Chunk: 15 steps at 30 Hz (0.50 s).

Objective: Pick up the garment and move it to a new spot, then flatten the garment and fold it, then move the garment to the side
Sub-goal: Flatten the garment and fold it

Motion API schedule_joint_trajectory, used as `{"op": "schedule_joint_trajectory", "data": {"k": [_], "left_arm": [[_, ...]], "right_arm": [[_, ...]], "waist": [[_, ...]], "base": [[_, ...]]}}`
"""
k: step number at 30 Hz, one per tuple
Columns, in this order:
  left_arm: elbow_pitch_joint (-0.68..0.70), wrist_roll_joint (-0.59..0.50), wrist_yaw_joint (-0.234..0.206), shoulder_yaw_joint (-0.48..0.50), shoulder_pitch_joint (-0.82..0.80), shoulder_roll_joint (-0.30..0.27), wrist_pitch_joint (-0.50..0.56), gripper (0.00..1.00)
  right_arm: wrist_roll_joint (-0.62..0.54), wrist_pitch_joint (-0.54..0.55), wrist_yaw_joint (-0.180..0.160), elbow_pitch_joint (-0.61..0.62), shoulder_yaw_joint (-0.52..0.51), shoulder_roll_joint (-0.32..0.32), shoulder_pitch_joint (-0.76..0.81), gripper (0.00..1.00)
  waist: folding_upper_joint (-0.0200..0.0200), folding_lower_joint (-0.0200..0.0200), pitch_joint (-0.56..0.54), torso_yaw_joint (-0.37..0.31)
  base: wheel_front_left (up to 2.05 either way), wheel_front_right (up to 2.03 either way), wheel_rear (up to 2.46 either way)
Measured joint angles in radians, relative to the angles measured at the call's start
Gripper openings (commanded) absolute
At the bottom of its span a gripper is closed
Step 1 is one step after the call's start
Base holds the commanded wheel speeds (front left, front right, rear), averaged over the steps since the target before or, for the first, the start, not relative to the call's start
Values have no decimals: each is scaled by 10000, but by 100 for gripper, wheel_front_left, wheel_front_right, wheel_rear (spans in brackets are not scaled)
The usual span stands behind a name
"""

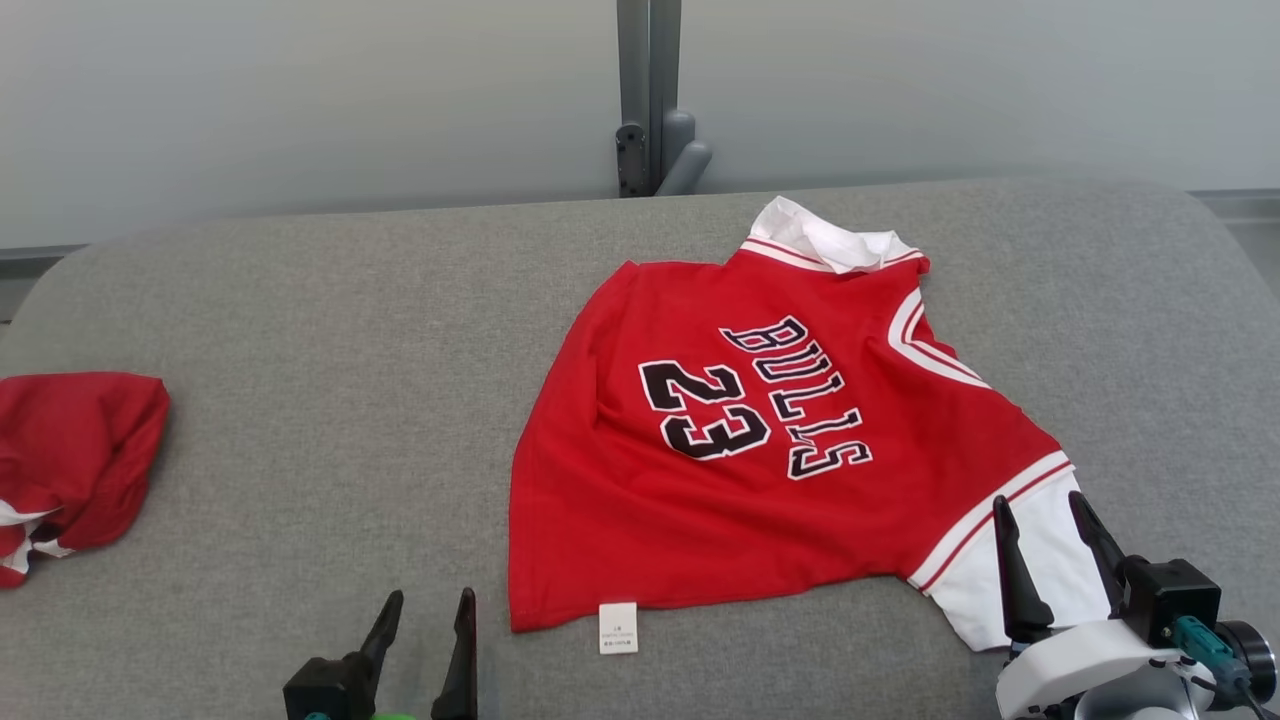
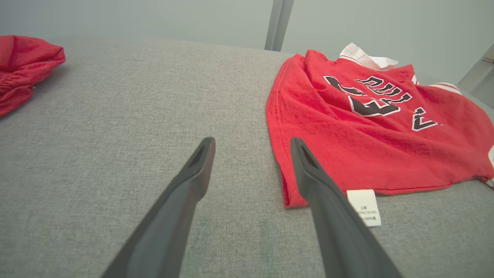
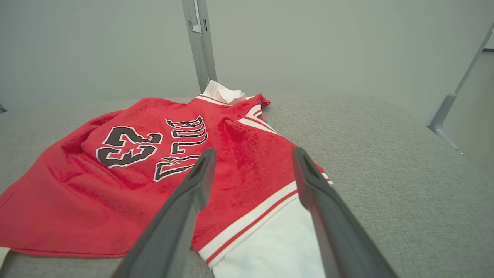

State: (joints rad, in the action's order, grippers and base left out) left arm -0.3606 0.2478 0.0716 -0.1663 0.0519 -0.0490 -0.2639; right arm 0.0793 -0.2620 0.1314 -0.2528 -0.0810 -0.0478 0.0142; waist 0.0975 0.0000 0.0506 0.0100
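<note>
The garment [image 1: 760,450] is a red shirt with white sleeves and "BULLS 23" in black, spread mostly flat on the grey padded surface [image 1: 330,400], right of centre. The far sleeve is bunched by the collar. Its white label [image 1: 618,628] pokes out at the near hem. My left gripper [image 1: 430,615] stands open at the lower left, just left of the hem's near corner, with nothing between its fingers. In the left wrist view the garment [image 2: 370,127] lies to the right of the left gripper [image 2: 252,146]. Open as well, my right gripper [image 1: 1045,515] hovers over the near white sleeve [image 3: 274,251], also in the right wrist view [image 3: 252,156].
A second red cloth [image 1: 70,460] lies crumpled at the left edge of the surface, also in the left wrist view [image 2: 23,65]. A grey post [image 1: 650,95] stands behind the surface against a pale wall. The surface's far right corner is rounded.
</note>
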Motion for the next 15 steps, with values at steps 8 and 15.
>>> {"op": "schedule_joint_trajectory", "data": {"k": [8,15], "left_arm": [[-867,1047,374,-759,-492,0,0,100],[-1383,1450,514,-1097,-982,4,0,100]], "right_arm": [[-113,0,0,-324,59,-81,-264,100],[-128,0,0,-504,-27,-232,-524,100]], "waist": [[0,0,663,-331],[-1,0,1319,-678]], "base": [[0,0,0],[0,0,0]]}}
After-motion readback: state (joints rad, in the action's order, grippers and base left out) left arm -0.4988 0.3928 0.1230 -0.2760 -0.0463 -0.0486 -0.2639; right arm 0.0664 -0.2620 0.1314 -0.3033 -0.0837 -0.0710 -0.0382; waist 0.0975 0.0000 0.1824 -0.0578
